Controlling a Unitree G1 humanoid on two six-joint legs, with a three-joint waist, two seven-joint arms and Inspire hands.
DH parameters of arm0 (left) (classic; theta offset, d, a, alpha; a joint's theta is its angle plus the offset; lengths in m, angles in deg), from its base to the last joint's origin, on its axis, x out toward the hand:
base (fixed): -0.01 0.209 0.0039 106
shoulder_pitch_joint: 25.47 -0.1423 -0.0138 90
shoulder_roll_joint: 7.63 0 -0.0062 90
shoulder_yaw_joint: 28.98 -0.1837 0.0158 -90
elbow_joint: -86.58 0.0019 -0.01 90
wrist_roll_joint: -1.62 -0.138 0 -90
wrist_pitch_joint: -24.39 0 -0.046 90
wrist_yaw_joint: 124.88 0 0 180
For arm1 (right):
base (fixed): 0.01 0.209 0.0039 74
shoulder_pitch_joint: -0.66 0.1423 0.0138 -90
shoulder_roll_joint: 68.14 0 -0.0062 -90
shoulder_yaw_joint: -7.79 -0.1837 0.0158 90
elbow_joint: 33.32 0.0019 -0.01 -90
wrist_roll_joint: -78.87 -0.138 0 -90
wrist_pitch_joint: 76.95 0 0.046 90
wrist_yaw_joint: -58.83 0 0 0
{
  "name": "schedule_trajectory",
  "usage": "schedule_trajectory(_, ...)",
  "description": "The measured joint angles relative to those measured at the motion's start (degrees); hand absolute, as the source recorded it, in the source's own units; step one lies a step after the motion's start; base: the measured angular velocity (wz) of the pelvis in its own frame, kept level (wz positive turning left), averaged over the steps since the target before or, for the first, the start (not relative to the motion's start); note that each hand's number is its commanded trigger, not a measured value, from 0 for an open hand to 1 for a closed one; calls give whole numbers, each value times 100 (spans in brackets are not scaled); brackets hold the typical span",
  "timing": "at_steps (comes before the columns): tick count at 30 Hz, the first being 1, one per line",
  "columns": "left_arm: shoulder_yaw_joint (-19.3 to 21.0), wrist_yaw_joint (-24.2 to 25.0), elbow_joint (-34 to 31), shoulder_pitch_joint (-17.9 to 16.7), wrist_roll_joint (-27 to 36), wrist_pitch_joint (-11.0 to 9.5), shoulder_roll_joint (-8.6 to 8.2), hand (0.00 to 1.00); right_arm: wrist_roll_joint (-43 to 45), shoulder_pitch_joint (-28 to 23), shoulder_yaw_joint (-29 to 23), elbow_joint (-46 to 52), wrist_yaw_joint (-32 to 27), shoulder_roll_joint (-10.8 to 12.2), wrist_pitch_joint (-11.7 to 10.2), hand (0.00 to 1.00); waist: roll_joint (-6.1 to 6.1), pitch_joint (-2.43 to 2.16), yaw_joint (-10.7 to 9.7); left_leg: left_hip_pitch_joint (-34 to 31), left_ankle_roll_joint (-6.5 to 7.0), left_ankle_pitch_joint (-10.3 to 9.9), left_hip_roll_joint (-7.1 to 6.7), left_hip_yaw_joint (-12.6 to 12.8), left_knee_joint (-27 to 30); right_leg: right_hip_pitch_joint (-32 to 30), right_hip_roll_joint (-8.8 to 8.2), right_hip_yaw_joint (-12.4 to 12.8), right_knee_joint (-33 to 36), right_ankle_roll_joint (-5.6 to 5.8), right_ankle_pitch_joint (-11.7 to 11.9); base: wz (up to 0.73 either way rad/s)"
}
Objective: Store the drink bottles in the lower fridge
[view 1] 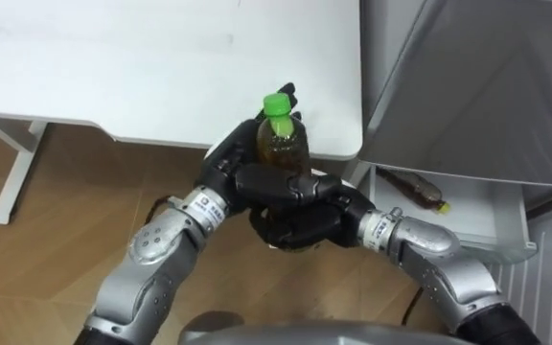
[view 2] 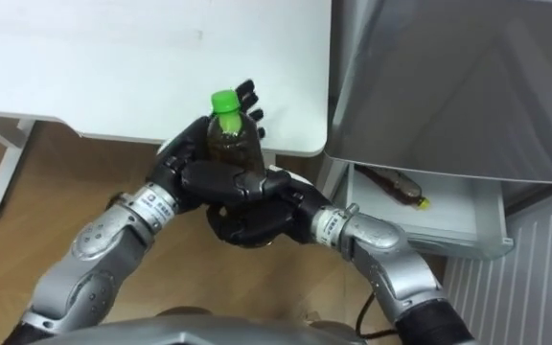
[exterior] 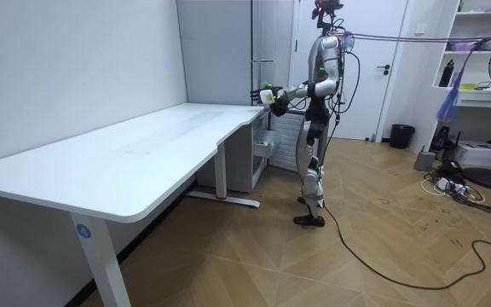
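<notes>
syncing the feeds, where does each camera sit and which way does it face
left eye view: on the head, looking down at the bottle, table edge and open drawer; both arms show, left hand and right hand round the bottle.
right eye view: beside it, same look, same arms.
room view: across the room, looking along the table at the whole standing robot.
shared: bottle and table in all.

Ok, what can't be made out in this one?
- Green-capped bottle: its lower half is hidden in both eye views by the left hand and right hand wrapped round it.
- Drawer: the back is covered by the fridge above it. One lying bottle shows.
- Room view: the hands and the bottle are too small to read the grip.
</notes>
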Motion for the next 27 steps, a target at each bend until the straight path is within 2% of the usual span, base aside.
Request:
schedule_trajectory(4, 178, 23, -481, 115, 24, -181, -9, 0, 9, -112, 168, -16, 169, -170, 30, 100, 11, -5, 18, 33, 0, 3, -4, -6, 18, 15, -3, 7, -1, -1, 0, 0)
schedule_trajectory(7, 203, 71, -615, 217, 28, -292, -32, 0, 9, -155, 180, -15, 276, -186, 59, 100, 23, 0, 73, 105, 0, 3, -2, -4, -3, 68, -4, 8, -2, 0, 0, -2)
schedule_trajectory(11, 270, 86, -747, 291, 30, -334, -28, 0, 9, -149, 140, -10, 294, -192, 59, 100, 23, 1, 113, 97, 0, 3, 31, 1, -11, 55, 0, 10, -4, 0, 0, 0)
schedule_trajectory(12, 356, 81, -805, 312, 31, -353, -17, 0, 11, -151, 135, -10, 307, -221, 58, 100, 25, 1, 117, 99, -1, 2, 25, 1, -8, 67, 3, 8, -8, 0, 0, 0)
schedule_trajectory(16, 844, -194, -1017, 401, 29, -638, -37, 0, 39, -195, 98, 14, 310, -350, -1, 100, 36, 5, 173, 161, -2, 3, 6, 8, -33, 116, 8, 13, -20, 0, 0, 0)
schedule_trajectory(17, 944, -254, -1086, 401, 24, -655, -37, 0, 52, -219, 67, 20, 313, -355, -4, 100, 39, 8, 177, 175, -2, 3, 9, 12, -36, 132, 9, 13, -26, 0, 0, 0)
schedule_trajectory(20, 1328, -547, -1401, 400, 21, -886, -45, 0, 214, -354, -126, 55, 313, -354, -4, 100, 71, 7, 176, 208, -2, 3, 27, 17, -78, 215, 7, 4, -101, 1, 1, 0)
schedule_trajectory(25, 1939, -1084, -1613, 401, -255, -1106, -92, 0, 501, -491, -502, 87, 458, -283, -4, 100, 249, -15, 347, 254, -3, 4, -3, 48, -104, 245, 12, 7, -103, 2, 0, -2)
schedule_trajectory(27, 2195, -1368, -1613, 403, -273, -1133, -96, 0, 505, -494, -598, 87, 487, -281, -3, 100, 272, -17, 399, 274, -14, 12, -2, 46, -133, 244, 16, 9, -107, 1, 0, 0)
